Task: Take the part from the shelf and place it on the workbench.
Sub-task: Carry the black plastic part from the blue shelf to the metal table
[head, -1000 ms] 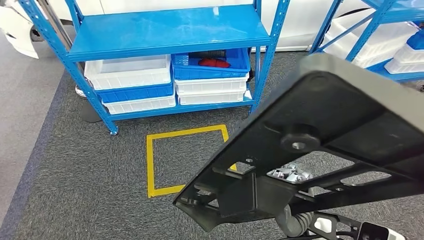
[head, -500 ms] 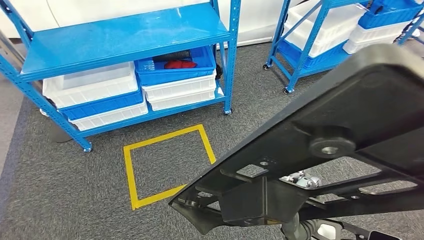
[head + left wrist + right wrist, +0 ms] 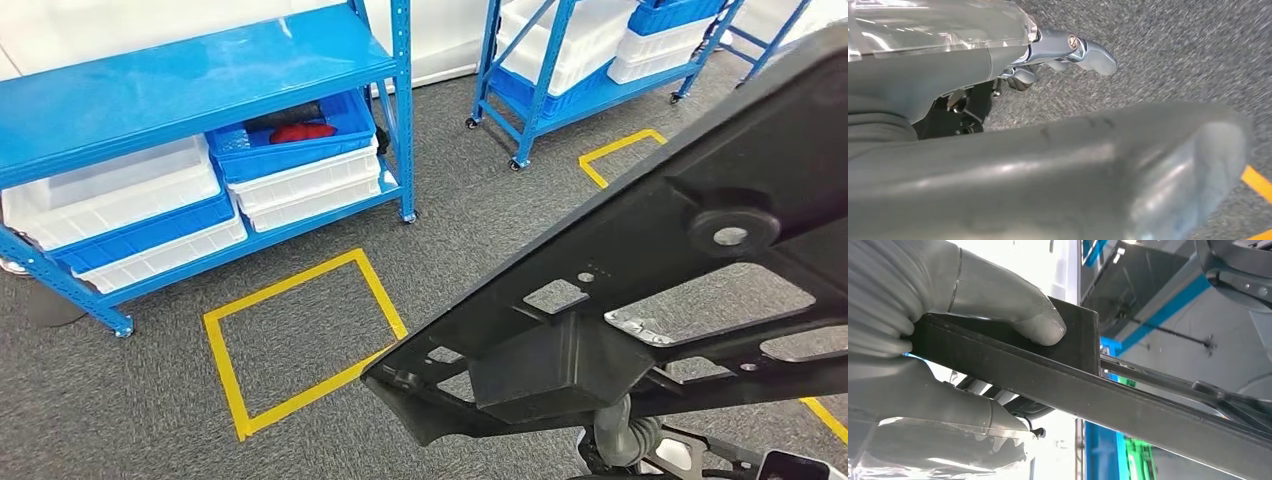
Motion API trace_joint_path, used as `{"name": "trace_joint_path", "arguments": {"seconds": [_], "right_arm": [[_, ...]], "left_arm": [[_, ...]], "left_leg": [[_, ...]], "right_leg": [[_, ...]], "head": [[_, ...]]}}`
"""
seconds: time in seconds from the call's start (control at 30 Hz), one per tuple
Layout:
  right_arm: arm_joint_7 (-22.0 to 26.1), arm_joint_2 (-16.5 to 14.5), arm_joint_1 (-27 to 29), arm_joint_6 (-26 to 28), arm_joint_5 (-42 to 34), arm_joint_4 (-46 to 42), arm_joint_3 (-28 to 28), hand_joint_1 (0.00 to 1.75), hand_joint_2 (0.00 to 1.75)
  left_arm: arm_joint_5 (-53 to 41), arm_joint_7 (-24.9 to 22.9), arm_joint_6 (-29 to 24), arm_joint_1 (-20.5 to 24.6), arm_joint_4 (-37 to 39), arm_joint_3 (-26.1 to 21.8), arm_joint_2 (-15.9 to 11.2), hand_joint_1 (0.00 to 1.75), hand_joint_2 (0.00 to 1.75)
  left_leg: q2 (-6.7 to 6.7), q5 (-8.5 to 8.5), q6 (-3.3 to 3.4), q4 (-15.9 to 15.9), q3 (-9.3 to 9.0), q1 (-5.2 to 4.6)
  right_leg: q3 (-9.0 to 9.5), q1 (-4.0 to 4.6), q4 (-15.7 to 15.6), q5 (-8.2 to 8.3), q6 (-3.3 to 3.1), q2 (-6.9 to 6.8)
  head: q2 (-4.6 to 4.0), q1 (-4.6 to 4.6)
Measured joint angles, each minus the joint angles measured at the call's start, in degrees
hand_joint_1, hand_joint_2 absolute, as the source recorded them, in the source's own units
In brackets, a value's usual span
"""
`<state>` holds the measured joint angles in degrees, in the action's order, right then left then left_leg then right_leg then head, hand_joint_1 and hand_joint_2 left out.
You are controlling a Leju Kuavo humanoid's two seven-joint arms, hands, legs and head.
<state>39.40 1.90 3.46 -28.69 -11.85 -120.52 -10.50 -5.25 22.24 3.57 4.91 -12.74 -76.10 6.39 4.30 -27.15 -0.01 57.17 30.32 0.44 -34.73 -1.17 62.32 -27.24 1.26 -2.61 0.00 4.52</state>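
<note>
The part (image 3: 640, 290) is a large flat black frame with cut-outs and a round boss. It hangs tilted over the carpet and takes up the lower right of the head view. My right hand (image 3: 943, 335) grips one edge of the part (image 3: 1068, 385), with its thumb (image 3: 1038, 325) pressed on the flat face and the fingers underneath. My left hand (image 3: 1038, 165) holds nothing: its thick grey thumb and its silver fingers (image 3: 1083, 47) stand apart over the grey carpet. The blue shelf (image 3: 190, 85) stands at the upper left.
White and blue crates (image 3: 300, 170) fill the shelf's lower level, one with a red item (image 3: 295, 131). A second blue rack (image 3: 560, 70) with white crates stands at the back right. Yellow tape squares (image 3: 300, 340) (image 3: 620, 150) mark the grey carpet.
The camera has turned to the right: the shelf slid left in the picture, and more of the second rack and another yellow square came into view. The part stays in my right hand.
</note>
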Motion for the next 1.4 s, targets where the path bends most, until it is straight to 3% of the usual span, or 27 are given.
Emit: {"name": "trace_joint_path", "arguments": {"seconds": [0.07,0.13,0.2,0.27,0.3,0.33,0.37,0.4,0.43,0.5,0.57,0.63,0.67,0.73,0.8,0.87,0.9,0.97,1.03,1.07,1.13,1.2,1.23,1.3,1.33,1.37,1.4], "right_arm": [[0.0,-0.1,0.3,0.5,-0.2,0.0,0.3,1.75,1.75],[0.0,-0.2,1.0,0.6,0.0,-0.2,0.8,1.75,1.75],[0.0,-0.5,1.5,0.6,1.0,-0.7,1.2,1.75,1.75],[0.0,-0.7,1.5,1.1,2.7,-1.0,0.9,1.75,1.75],[0.0,-0.7,1.4,1.6,3.5,-1.0,0.6,1.75,1.75],[0.0,-0.8,1.3,2.1,4.0,-1.0,0.2,1.75,1.75],[0.0,-0.8,1.1,2.5,4.2,-1.0,-0.2,1.75,1.75],[0.0,-0.7,1.0,2.6,4.1,-1.0,-0.4,1.75,1.75],[0.0,-0.7,0.9,2.5,3.7,-1.0,-0.4,1.75,1.75],[0.0,-0.7,0.7,1.2,2.6,-0.9,-0.2,1.75,1.75],[0.0,-0.8,0.6,-0.6,2.1,-0.7,0.4,1.75,1.75],[0.0,-1.4,0.9,-2.2,2.0,-0.6,1.5,1.75,1.75],[0.0,-1.8,1.2,-2.8,2.0,-0.6,2.1,1.75,1.75],[0.0,-2.6,1.5,-3.5,1.8,-0.7,3.2,1.75,1.75],[0.0,-3.2,1.8,-3.8,1.8,-0.8,4.2,1.75,1.75],[0.0,-4.1,2.1,-3.5,1.9,-0.8,5.2,1.75,1.75],[0.0,-4.5,2.1,-3.1,1.9,-0.9,5.6,1.75,1.75],[0.0,-5.0,2.1,-1.8,1.9,-1.3,6.1,1.75,1.75],[0.0,-5.2,1.9,-0.6,1.8,-1.7,6.2,1.75,1.75],[0.0,-5.2,1.8,-0.2,1.7,-1.7,6.3,1.75,1.75],[0.0,-5.3,1.8,0.4,1.7,-1.7,6.3,1.75,1.75],[0.0,-5.4,1.8,0.6,1.8,-1.9,6.6,1.75,1.75],[0.0,-5.6,1.8,0.7,1.9,-2.0,6.9,1.75,1.75],[0.0,-6.2,1.8,0.3,1.9,-2.3,7.3,1.75,1.75],[0.0,-6.6,1.9,-0.1,1.9,-2.5,7.6,1.75,1.75],[0.0,-7.0,2.1,-0.6,1.9,-2.7,7.9,1.75,1.75],[0.0,-7.5,2.2,-1.1,1.8,-2.9,8.3,1.75,1.75]], "left_arm": [[0.0,0.1,-0.8,0.0,0.0,-0.2,0.1,0.0,0.0],[0.0,0.2,-1.6,0.0,0.0,-0.2,0.1,0.0,0.0],[0.0,0.0,-1.8,0.0,0.0,-0.2,0.0,0.0,0.0],[0.0,-0.4,-1.3,-0.2,0.0,-0.2,-0.1,0.0,0.0],[0.0,-0.5,-1.0,-0.3,0.0,-0.2,-0.1,0.0,0.0],[0.0,-0.7,-0.7,-0.4,0.0,-0.2,-0.2,0.0,0.0],[0.0,-0.8,-0.3,-0.4,0.0,-0.1,-0.2,0.0,0.0],[0.0,-0.8,0.0,-0.4,0.0,0.0,-0.2,0.0,0.0],[0.0,-0.8,0.3,-0.3,0.0,0.1,-0.3,0.0,0.0],[0.0,-0.8,0.6,-0.3,0.0,0.3,-0.7,0.0,0.0],[-0.1,-0.8,0.6,-0.3,0.0,0.4,-1.2,0.0,0.0],[0.0,-1.0,-0.1,-0.2,0.0,0.6,-1.6,0.0,0.0],[0.0,-1.0,-0.5,-0.2,0.0,0.7,-1.9,0.0,0.0],[0.0,-1.1,-1.1,-0.3,0.0,1.0,-2.4,0.0,0.0],[0.0,-1.0,-1.3,-0.6,-0.1,1.4,-3.0,0.0,0.0],[0.0,-0.5,-1.5,-0.8,-0.2,1.6,-3.7,0.0,0.0],[0.0,-0.2,-1.5,-0.8,-0.3,1.6,-3.9,0.0,0.0],[0.0,0.2,-1.5,-0.7,-0.4,1.7,-4.2,0.0,0.0],[0.0,0.3,-1.3,-0.6,-0.5,1.6,-4.3,0.0,0.0],[0.0,0.3,-1.2,-0.6,-0.5,1.6,-4.3,0.0,0.0],[0.0,0.2,-1.1,-0.4,-0.5,1.6,-4.4,0.0,0.0],[0.0,0.1,-1.0,-0.1,-0.5,1.7,-4.3,0.0,0.0],[0.0,0.0,-0.9,-0.1,-0.5,1.8,-4.3,0.0,0.0],[0.0,-0.5,-0.6,-0.1,-0.5,2.1,-4.2,0.0,0.0],[-0.1,-0.8,-0.4,-0.2,-0.5,2.4,-4.2,0.0,0.0],[0.0,-1.2,-0.3,-0.2,-0.5,2.7,-4.2,0.0,0.0],[0.0,-1.6,-0.2,-0.2,-0.5,3.0,-4.2,0.0,0.0]], "left_leg": [[0.82,-0.31,-0.68,0.3,-0.06,-0.26],[1.45,-0.5,-1.34,0.4,-0.15,-0.18],[-0.09,-2.08,-1.96,2.1,0.44,0.08],[-2.68,-5.75,-2.27,8.2,2.97,0.24],[-3.34,-7.57,-2.3,12.1,4.72,0.25],[-3.62,-8.6,-2.3,15.2,6.16,0.25],[-3.75,-8.56,-2.24,16.6,6.87,0.25],[-3.85,-7.41,-2.1,15.9,6.6,0.24],[-4.18,-5.37,-1.88,13.0,5.34,0.24],[-6.3,-1.67,-1.28,5.3,2.05,0.27],[-7.87,-0.65,-0.91,1.3,0.3,0.18],[-7.18,-0.62,-0.55,0.6,0.03,0.14],[-6.56,-0.36,-0.23,0.2,-0.09,0.22],[-5.17,0.13,0.44,-0.6,-0.36,0.45],[-3.73,0.17,0.78,-0.8,-0.38,0.24],[-2.23,0.04,0.83,-0.7,-0.32,0.11],[-1.55,-0.05,0.76,-0.6,-0.33,0.1],[-0.43,-0.36,0.42,-0.4,-0.47,0.1],[0.5,-0.82,-0.2,0.0,-0.64,-0.15],[0.97,-0.98,-0.52,0.1,-0.72,-0.27],[2.0,-1.13,-1.09,0.2,-0.88,-0.35],[1.08,-2.05,-1.73,1.0,-0.65,-0.07],[-0.25,-3.34,-1.97,2.9,0.09,0.09],[-3.02,-7.13,-2.22,9.8,3.19,0.26],[-3.53,-8.67,-2.27,13.7,5.0,0.28],[-3.73,-9.31,-2.28,16.4,6.31,0.27],[-3.83,-8.75,-2.22,17.1,6.73,0.27]], "right_leg": [[1.36,0.37,-2.9,0.26,-0.75,-0.75],[1.15,0.45,-3.0,0.45,-1.57,0.42],[1.05,0.33,-3.3,0.77,-2.33,1.46],[0.91,0.34,-3.4,1.0,-2.87,2.52],[0.82,0.43,-3.3,1.06,-3.03,3.11],[0.75,0.54,-3.3,1.09,-3.11,3.77],[0.73,0.63,-3.3,1.12,-3.15,4.47],[0.75,0.69,-3.2,1.14,-3.16,5.16],[0.82,0.74,-3.2,1.15,-3.15,5.86],[0.83,0.82,-3.0,1.17,-2.96,7.1],[0.4,0.71,-2.9,1.39,-2.38,8.26],[0.01,0.55,-3.0,1.78,-1.54,9.4],[-0.15,0.58,-2.9,1.71,-1.23,9.15],[-1.45,0.81,-0.3,-0.12,-0.81,6.84],[-4.63,0.68,6.4,-3.74,-0.54,4.07],[-6.99,0.33,11.6,-5.44,-0.19,3.18],[-6.77,0.14,11.4,-4.82,-0.03,2.91],[-3.21,-0.12,5.4,-1.6,0.08,1.55],[0.33,0.19,-1.0,0.28,-0.35,-0.51],[1.03,0.42,-2.4,0.41,-0.7,-1.01],[0.79,0.66,-2.8,0.38,-1.48,-0.11],[0.7,0.56,-3.1,0.67,-2.17,1.02],[0.7,0.45,-3.2,0.83,-2.52,1.57],[0.64,0.51,-3.3,0.98,-2.99,2.75],[0.6,0.59,-3.3,1.02,-3.12,3.41],[0.6,0.67,-3.3,1.04,-3.16,4.13],[0.64,0.72,-3.2,1.05,-3.17,4.88]], "head": [[0.0,0.01],[0.0,0.01],[0.0,0.01],[0.0,0.01],[0.0,0.01],[0.0,0.01],[0.0,0.01],[0.0,0.01],[0.0,0.01],[0.0,0.01],[0.0,0.01],[0.0,0.01],[0.0,0.0],[0.0,-0.01],[0.0,0.0],[0.0,0.01],[0.0,0.01],[0.0,0.01],[0.0,0.01],[0.0,0.01],[0.0,0.01],[0.0,0.01],[0.0,0.01],[0.0,0.01],[0.0,0.01],[0.0,0.01],[0.0,0.01]]}}
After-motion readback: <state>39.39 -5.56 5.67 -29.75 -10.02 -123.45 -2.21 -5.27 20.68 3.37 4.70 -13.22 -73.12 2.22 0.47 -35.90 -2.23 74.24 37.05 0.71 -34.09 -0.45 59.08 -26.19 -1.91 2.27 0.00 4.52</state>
